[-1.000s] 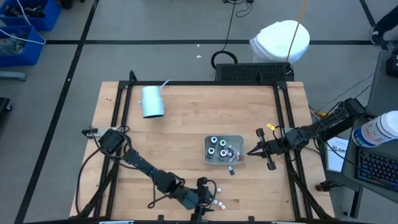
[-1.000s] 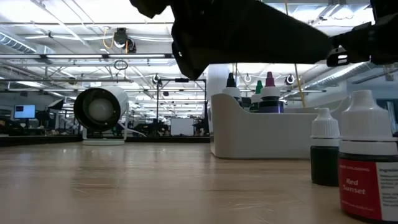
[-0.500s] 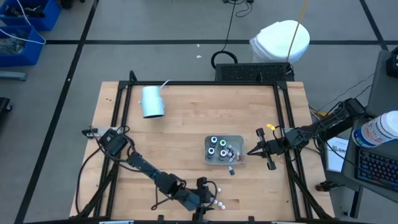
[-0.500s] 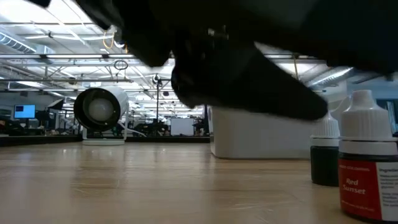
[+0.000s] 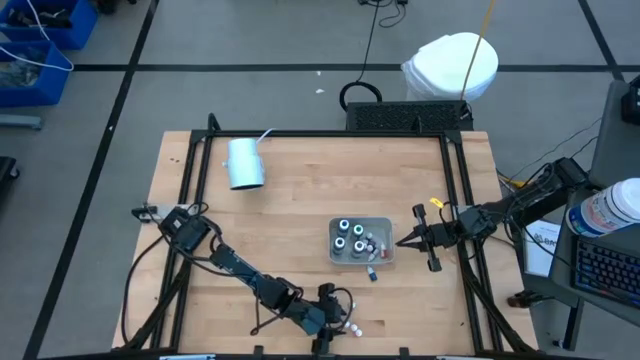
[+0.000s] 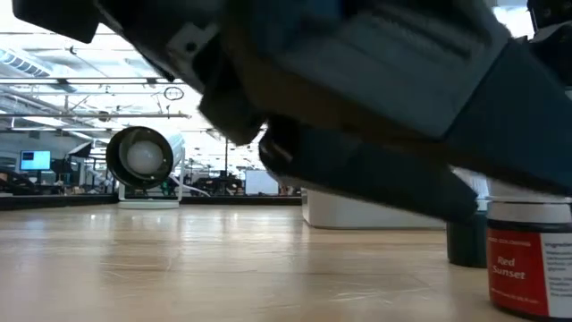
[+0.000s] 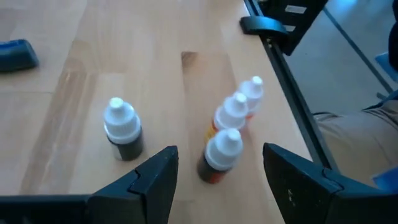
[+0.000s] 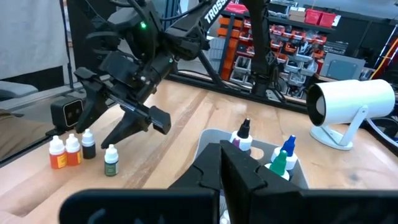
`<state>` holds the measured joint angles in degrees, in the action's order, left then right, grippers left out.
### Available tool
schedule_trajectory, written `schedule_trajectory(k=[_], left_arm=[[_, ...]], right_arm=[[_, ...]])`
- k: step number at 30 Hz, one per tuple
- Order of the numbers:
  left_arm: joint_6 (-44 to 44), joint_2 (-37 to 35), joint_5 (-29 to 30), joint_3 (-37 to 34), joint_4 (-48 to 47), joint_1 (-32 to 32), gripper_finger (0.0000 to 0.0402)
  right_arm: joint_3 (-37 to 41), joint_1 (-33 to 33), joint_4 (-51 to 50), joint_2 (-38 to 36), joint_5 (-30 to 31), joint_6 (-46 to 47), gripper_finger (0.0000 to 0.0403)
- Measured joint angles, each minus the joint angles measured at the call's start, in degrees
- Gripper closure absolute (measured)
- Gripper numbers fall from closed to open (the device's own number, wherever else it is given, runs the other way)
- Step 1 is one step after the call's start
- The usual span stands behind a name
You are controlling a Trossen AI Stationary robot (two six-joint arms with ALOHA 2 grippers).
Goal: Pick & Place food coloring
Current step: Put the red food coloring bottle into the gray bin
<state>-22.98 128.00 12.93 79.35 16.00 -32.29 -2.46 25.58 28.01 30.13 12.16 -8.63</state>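
Note:
Several small food coloring bottles [image 5: 350,323] stand upright at the table's near edge. In the left wrist view these are a dark white-capped one [image 7: 122,129] and three reddish-orange ones [image 7: 235,118]. My left gripper [image 7: 219,151] is open low over them, its fingers on either side of the nearest reddish bottle [image 7: 217,167] without touching it. More bottles and jars stand in the translucent tray [image 5: 360,221]. My right gripper [image 5: 403,243] waits shut, just right of the tray.
A white lamp stands on its base at the far left of the table. A blue bottle [image 5: 370,273] lies near the tray's near side. A black frame rail [image 7: 280,59] runs along the edge beside the bottles. Bare wood lies between lamp and tray.
My left gripper has come down and moved toward the standing bottles at the near edge; in the low view it now fills the picture and hides most of the tray. The bottles have not moved.

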Motion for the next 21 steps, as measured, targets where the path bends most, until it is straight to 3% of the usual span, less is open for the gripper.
schedule_trajectory(k=[14, 21], left_arm=[[0.0, 0.0, 0.0, 0.0, 0.6, 1.0, 0.0163], [-0.9, 2.7, -3.2, 0.0, 4.6, 1.2, 0.0163]], right_arm=[[0.0, 0.0, 0.0, 0.0, 0.0, -0.6, 0.0403], [0.0, 0.0, -0.2, 0.0, 0.0, -0.8, 0.0403]])
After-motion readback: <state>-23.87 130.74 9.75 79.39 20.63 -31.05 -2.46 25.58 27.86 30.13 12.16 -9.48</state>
